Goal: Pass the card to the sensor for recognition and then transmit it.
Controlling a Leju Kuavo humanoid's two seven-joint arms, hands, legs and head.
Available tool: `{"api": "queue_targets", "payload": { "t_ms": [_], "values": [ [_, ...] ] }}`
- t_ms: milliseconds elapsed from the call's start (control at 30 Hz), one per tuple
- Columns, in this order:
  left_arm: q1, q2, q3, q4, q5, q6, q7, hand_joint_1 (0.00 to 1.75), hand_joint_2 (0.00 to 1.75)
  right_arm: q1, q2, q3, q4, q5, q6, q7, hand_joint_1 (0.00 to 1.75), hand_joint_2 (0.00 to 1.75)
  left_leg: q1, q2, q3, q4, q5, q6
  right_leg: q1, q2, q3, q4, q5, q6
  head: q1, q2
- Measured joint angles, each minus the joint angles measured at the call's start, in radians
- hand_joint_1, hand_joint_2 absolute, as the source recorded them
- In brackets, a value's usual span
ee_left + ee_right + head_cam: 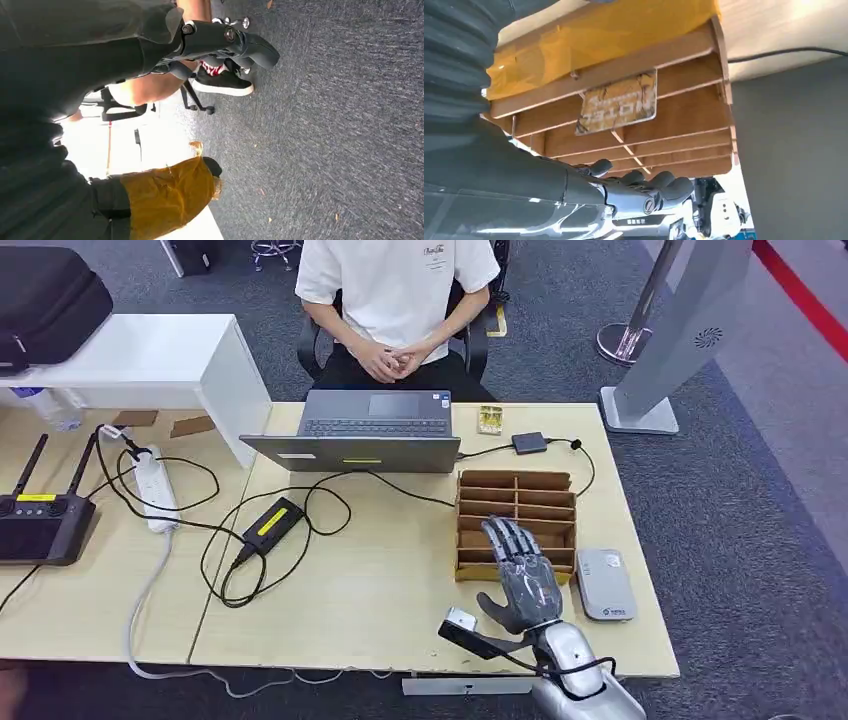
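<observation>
Head view showed my right hand [520,575] spread flat with fingers apart and holding nothing, hovering over the near slots of the wooden card rack [516,492], with the grey sensor [605,583] just beside the rack on the table [380,570]. Right wrist view showed a worn card [618,102] standing in one of the rack's slots, apart from my fingers [664,181]. Left wrist view showed my left hand [220,42] over grey carpet [340,125], fingers loosely extended and gripping nothing.

Only some text is legible — the card's [618,102] print is blurred, but the upside-down letters 'OTE' can be read.
</observation>
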Motion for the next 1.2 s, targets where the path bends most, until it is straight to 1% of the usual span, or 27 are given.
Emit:
{"api": "queue_targets", "payload": {
  "t_ms": [800,1200],
  "values": [
    [0.000,0.000,0.000,0.000,-0.002,-0.008,0.005,0.00,1.75,-0.012,0.007,-0.029,0.031,0.007,-0.003,-0.009,0.00,1.75,0.000,0.000,0.000,0.000,0.000,0.000,0.000,0.000,0.000,0.000,0.000,0.000,0.000,0.000],
    [0.000,0.000,0.000,0.000,-0.002,-0.012,0.006,0.00,1.75,-0.012,0.006,-0.061,0.025,0.009,-0.003,-0.008,0.00,1.75,0.000,0.000,0.000,0.000,0.000,0.000,0.000,0.000,0.000,0.000,0.000,0.000,0.000,0.000]
  ]
}}
